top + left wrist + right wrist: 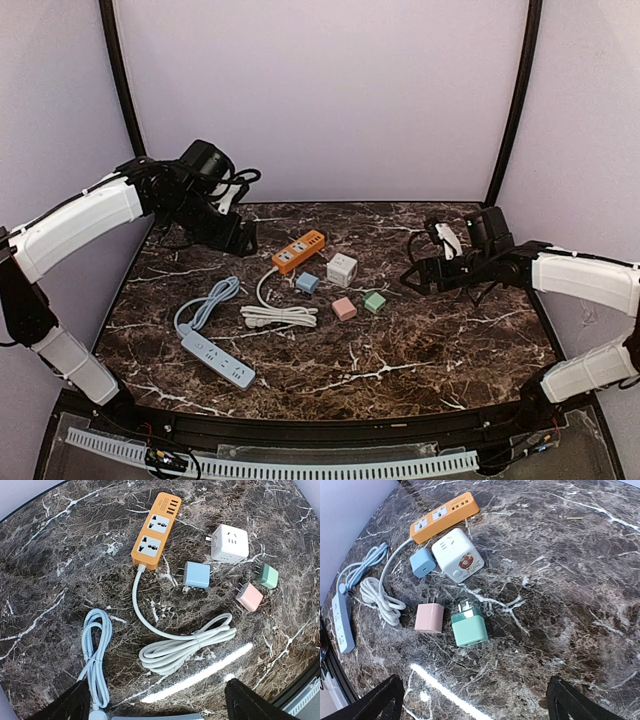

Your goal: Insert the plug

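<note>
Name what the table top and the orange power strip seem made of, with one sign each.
Table top: dark marble or marble-look laminate, glossy; white veins, reflected light streak.
Orange power strip: likely moulded plastic, smooth satin; even colour, rounded edges.

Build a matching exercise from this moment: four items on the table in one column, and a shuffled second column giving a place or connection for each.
Things
1. orange power strip
2. blue power strip
3. white cube adapter
4. green plug

Places, as seen in the top view
A. beside the pink plug, on its right
B. lowest in the view, at the left
C. joined to the coiled white cord
D. just right of the orange strip

Pairs: 1-C, 2-B, 3-D, 4-A
</note>
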